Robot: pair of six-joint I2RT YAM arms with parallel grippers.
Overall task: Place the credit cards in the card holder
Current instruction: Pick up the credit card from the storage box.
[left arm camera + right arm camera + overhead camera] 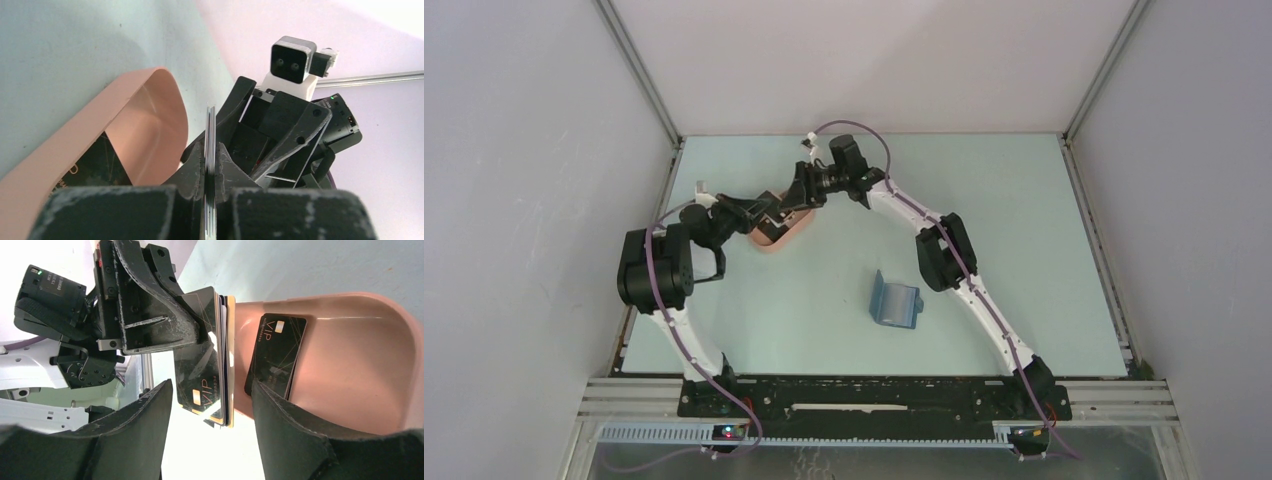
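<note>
Pink tray (350,302) beside left claw (210,155) pinching stacked credit cards (202,365); right claw (211,390) spread around them.

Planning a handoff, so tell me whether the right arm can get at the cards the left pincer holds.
Probably yes: the right pincer stands open with a finger either side of the card stack clamped in the left pincer, nothing between.

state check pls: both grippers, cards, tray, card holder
left gripper: jaws shut on the card stack
right gripper: jaws open, one on each side of the stack, not gripping
card stack: held on edge, at the tray's rim
black VIP card: loose, lying in the tray
pink tray: at least one card inside
card holder: standing open, apart from both arms, no card visible in it
</note>
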